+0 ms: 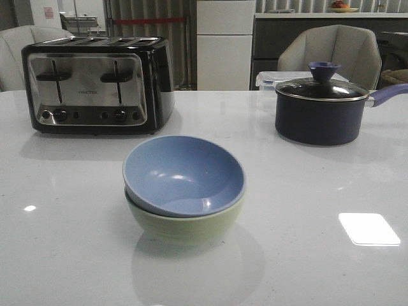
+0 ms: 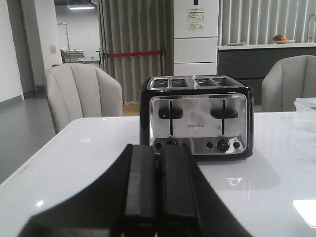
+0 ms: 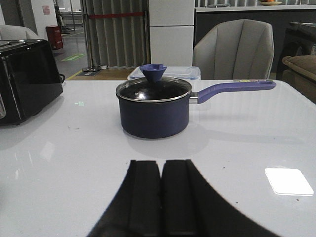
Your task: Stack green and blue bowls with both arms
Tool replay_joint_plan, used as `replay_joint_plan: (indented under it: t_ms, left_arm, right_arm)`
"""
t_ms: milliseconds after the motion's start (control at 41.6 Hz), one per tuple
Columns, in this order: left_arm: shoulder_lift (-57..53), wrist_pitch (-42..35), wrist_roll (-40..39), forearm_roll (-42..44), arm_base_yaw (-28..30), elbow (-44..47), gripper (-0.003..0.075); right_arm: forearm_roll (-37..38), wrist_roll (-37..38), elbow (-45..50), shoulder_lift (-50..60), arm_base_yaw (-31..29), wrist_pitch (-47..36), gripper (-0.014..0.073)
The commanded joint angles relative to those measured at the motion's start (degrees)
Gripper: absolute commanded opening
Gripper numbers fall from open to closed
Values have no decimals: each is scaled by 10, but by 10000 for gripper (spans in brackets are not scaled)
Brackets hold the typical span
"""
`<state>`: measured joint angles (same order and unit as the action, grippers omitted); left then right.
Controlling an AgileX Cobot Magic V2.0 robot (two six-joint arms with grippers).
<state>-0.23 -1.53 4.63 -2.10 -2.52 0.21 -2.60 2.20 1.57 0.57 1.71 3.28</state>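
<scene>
Only the gripper ends of the robot are visible, one in each wrist view. The left gripper (image 2: 157, 197) has two flat-faced matte black fingers (image 2: 140, 192), rectangular in section, with straight edges and slightly rounded tips. Behind them the body widens into a smooth black housing with flared, sloping sides. The right gripper (image 3: 160, 202) is of identical build: two matte black slab fingers (image 3: 143, 197) on a flared black base. No cables, screws or markings are visible.
</scene>
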Motion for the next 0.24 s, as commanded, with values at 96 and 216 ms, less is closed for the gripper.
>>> replay_joint_plan:
  t_ms: [96, 216]
  left_arm:
    - [-12, -47, -5, -6, -1, 2, 93]
    - [-12, -47, -5, -6, -1, 2, 93]
  right_arm:
    - [7, -1, -2, 11, -3, -52, 59]
    - [7, -1, -2, 11, -3, -52, 59]
